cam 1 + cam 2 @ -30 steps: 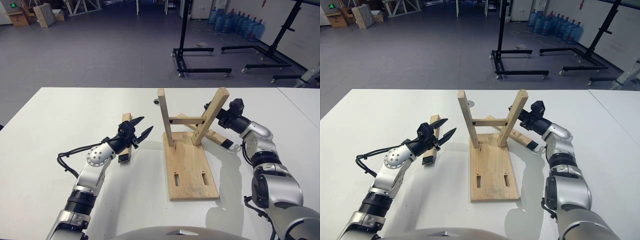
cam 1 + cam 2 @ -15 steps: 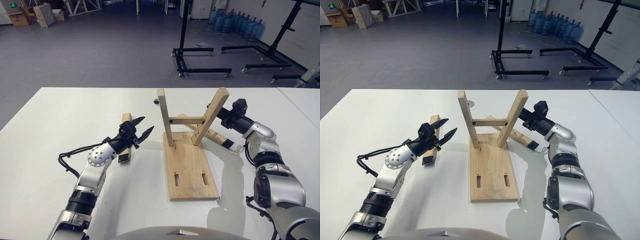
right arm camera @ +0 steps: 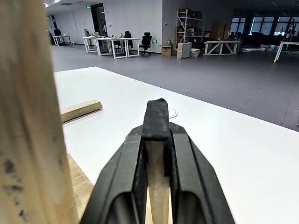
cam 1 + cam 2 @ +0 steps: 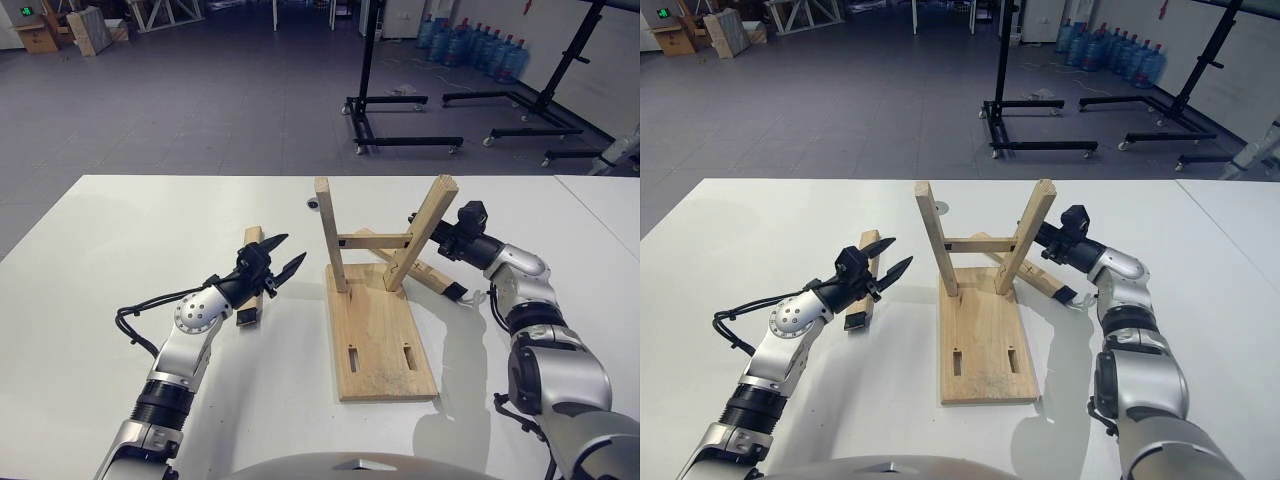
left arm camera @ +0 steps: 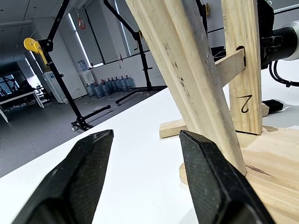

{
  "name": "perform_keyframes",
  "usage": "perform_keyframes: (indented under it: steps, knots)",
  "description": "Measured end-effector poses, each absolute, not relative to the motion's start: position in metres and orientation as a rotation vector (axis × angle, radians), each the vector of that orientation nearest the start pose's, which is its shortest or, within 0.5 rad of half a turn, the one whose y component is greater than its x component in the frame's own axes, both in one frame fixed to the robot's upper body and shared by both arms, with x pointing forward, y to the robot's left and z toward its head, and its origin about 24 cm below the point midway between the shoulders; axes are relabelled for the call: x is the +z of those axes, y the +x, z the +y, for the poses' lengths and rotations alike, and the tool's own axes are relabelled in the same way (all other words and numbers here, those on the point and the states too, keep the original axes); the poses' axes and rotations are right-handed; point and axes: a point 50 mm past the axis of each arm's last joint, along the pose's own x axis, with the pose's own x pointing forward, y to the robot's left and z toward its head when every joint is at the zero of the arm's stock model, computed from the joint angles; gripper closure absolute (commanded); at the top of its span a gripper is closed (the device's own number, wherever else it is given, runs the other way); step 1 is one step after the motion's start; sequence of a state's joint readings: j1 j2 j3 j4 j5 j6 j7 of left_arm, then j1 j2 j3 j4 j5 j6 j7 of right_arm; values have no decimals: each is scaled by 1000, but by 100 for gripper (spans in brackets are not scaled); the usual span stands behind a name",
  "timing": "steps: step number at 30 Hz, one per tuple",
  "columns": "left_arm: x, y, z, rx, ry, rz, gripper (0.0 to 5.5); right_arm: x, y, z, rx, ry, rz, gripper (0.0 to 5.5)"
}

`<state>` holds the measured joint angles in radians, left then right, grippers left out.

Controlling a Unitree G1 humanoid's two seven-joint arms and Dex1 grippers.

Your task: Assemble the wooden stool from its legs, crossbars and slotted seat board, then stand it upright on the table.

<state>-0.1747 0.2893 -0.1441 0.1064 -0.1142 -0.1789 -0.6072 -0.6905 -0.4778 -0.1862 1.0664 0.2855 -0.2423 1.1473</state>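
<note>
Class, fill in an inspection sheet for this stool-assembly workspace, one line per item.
Surface: white table.
Job's things: seat board flat; two legs in its far slots, joined by a crossbar; near slots empty; one loose piece left, another behind the legs.
Clutter: small round disc beyond the legs.
Grippers: left gripper open by the left loose piece; right gripper shut on a thin wooden piece beside a leg.
Cables: black cable looped beside the left forearm.
Surroundings: black wheeled stands, water bottles.

workshop hall: wheeled racks (image 4: 371, 60), water jugs (image 4: 480, 50)
</note>
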Motion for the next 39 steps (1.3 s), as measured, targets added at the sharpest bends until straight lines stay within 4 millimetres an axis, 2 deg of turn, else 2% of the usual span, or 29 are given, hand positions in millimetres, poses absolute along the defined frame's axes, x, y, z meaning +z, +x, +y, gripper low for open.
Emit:
perform_keyframes:
  steps: [5,9,13,16,19,23,27,34,39]
  knots:
    - [69,272,134,-762,239,-153,292,82,340,-250,782,-64,75,510]
    - [68,270,134,-739,228,-160,292,79,334,-261,628,-118,67,510]
    - [63,261,136,-714,212,-146,292,73,305,-260,479,-58,33,510]
    - [57,255,137,-691,198,-130,292,72,280,-248,393,-4,33,510]
    - [58,249,138,-670,193,-137,292,69,256,-234,301,29,70,510]
    - [54,240,137,-641,176,-129,292,63,235,-228,185,50,160,510]
    - [54,235,136,-609,176,-133,292,69,228,-231,179,32,249,510]
    - [44,225,124,-568,136,-106,292,89,228,-245,242,-50,395,510]
    - [37,219,125,-530,129,-79,292,104,218,-261,292,-124,484,510]
